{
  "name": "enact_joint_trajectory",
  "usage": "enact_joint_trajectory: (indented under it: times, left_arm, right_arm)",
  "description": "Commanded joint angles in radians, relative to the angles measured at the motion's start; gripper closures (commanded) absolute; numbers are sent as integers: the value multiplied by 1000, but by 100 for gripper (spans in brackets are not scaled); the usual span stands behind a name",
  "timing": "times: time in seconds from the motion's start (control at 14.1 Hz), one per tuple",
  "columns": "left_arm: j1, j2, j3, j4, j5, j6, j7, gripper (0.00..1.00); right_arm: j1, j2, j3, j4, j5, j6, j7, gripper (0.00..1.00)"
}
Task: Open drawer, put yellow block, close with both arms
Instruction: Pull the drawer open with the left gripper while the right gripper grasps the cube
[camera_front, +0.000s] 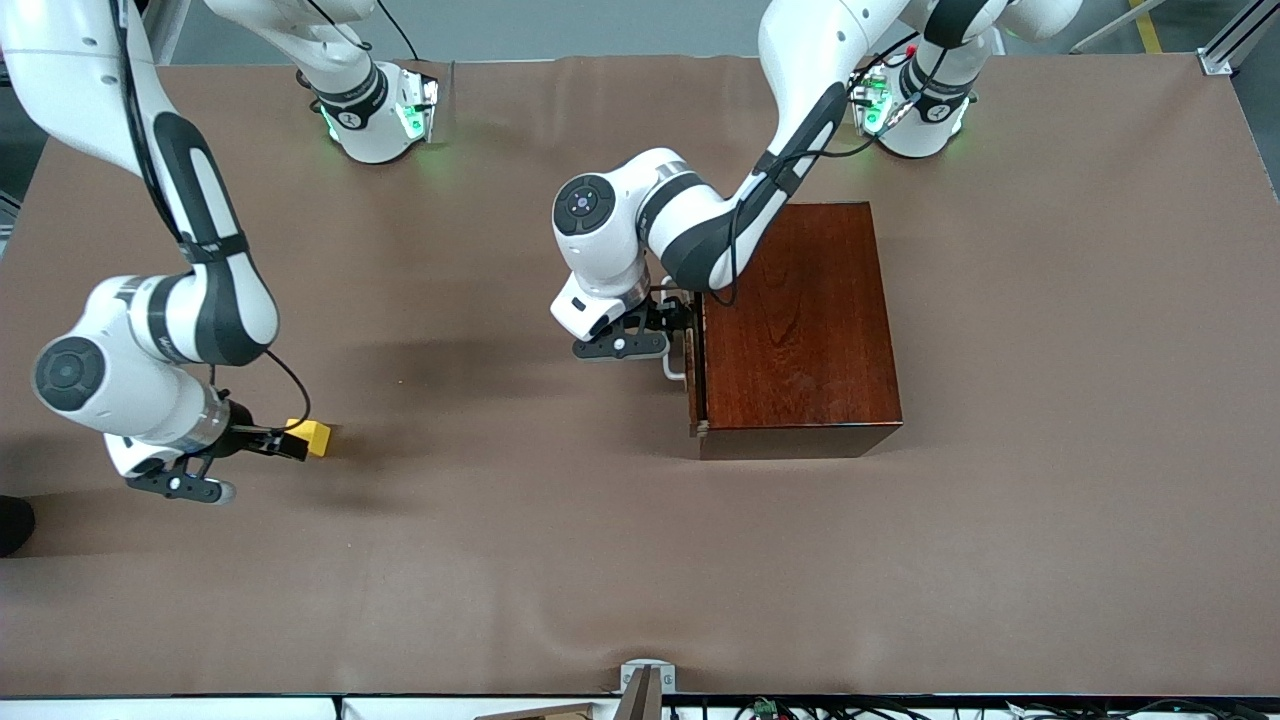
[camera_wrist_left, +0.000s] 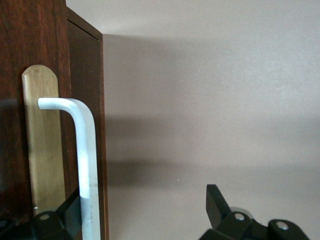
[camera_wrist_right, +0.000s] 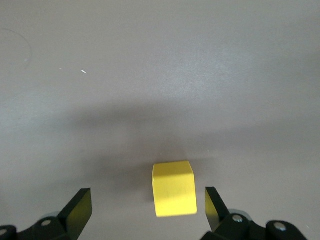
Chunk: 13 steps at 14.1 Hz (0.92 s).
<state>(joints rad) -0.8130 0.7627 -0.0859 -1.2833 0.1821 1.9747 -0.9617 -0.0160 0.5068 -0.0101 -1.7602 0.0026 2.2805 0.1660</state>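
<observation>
So you are at the very start: the drawer (camera_front: 694, 372) looks shut, or nearly so, in the dark wooden box (camera_front: 800, 330), and the yellow block (camera_front: 309, 436) sits on the brown table (camera_front: 640, 560) toward the right arm's end, well apart from the box.

Your left gripper (camera_front: 676, 322) is at the drawer front with its fingers spread; the left wrist view shows the white handle (camera_wrist_left: 86, 165) running down beside one finger, with the other finger well clear of it, so nothing is pinched yet. Your right gripper (camera_front: 290, 440) is well above the block, fingers spread wide, and the right wrist view shows the block (camera_wrist_right: 173, 189) between them, closer to one finger, with a gap on each side.

Everything is left: gripping the handle, pulling, lifting the block, dropping it in, closing.

For room, the table between block and box is bare, so the drawer should slide out freely and the carry looks unobstructed. Watch the left arm's elbow, which hangs over the box top.
</observation>
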Motion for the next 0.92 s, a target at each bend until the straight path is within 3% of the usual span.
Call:
enact_joint_trajectory:
  times: [0.0, 0.85]
  left_arm:
    - [-23, 17, -14, 29, 5, 142, -6, 0]
    - [-54, 37, -14, 29, 3, 194, 9, 0]
  right_arm:
    - [8, 21, -1, -7, -12, 40, 18, 0]
    - [2, 67, -1, -120, -39, 82, 6, 0]
